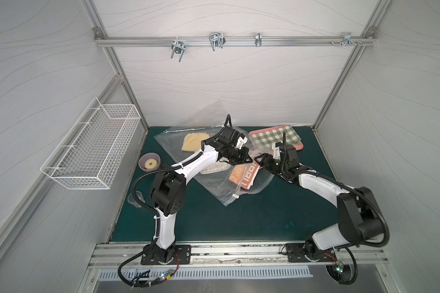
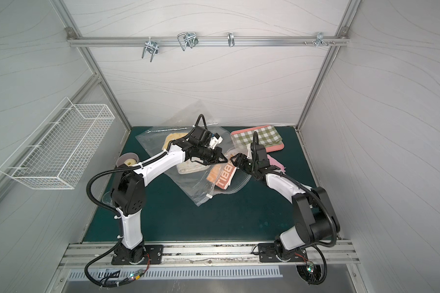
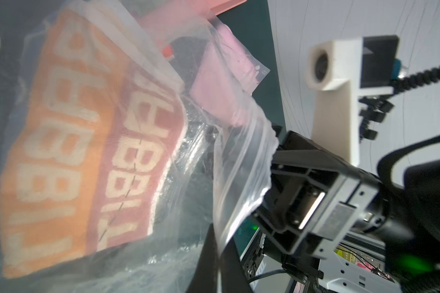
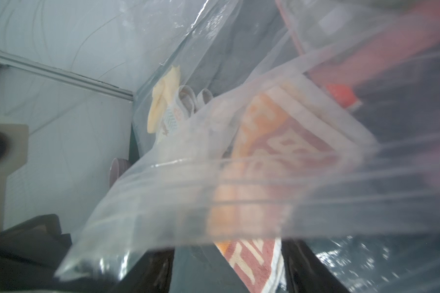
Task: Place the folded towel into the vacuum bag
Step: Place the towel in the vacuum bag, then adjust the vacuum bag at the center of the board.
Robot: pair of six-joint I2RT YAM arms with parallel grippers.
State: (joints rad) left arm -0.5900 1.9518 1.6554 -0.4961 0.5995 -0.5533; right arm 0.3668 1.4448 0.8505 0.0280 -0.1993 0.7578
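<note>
The left gripper (image 1: 250, 159) pinches the vacuum bag (image 1: 214, 187) by its lip while the right gripper (image 1: 258, 162), jaws parted, hovers beside it, above the orange towel (image 1: 247, 177), which runs lengthwise into the bag.

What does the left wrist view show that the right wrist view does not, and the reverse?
Only the left wrist view shows the right gripper, jaws apart, and the white camera mount on that arm. Only the right wrist view shows the yellow cloth, the grey patterned towel beside it, and the rim of a purple bowl. Both show the clear vacuum bag and the orange lettered towel behind its film.
</note>
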